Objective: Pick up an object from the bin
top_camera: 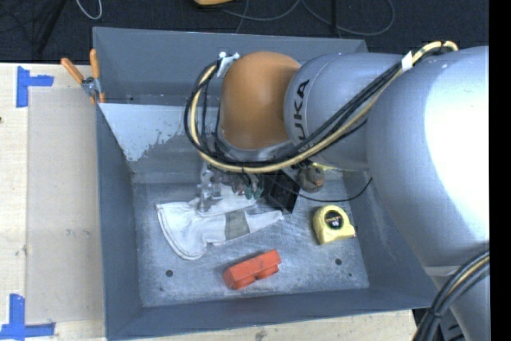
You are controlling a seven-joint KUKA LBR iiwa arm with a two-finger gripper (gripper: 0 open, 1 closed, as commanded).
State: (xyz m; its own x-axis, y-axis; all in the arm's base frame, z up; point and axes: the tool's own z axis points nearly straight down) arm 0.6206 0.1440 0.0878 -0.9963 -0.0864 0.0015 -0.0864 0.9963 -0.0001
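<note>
**Gripper Low Over White Cloth in Middle of Bin**

Nearest the camera, an orange-red block (251,269) lay flat on the floor of the grey bin (116,235), close to the front wall and a little tilted, apart from everything else. Just behind it, a crumpled white cloth (190,231) with a grey patch on it sprawled across the left-centre of the floor, its rounded end pointing toward the front-left. To the right of the cloth, well clear of it, a yellow tape measure (333,224) sat on its side with its dark round face up.

The gripper (210,194) stood at the rear edge of the white cloth, down at or very near the fabric. Whether it touched the cloth could not be made out. Whether it was open or closed also could not be told, as its tip was lost among metal parts and wiring, and nothing could be seen gripped in it.

Above and behind the gripper rose the wrist's rounded orange cover (251,100), with black and yellow cables (194,120) looping round its left side. The silver arm (423,164) stretched in from the right and covered the bin's far right corner. Beyond it, the sloping rear wall of the bin showed pale scuffing.
</note>
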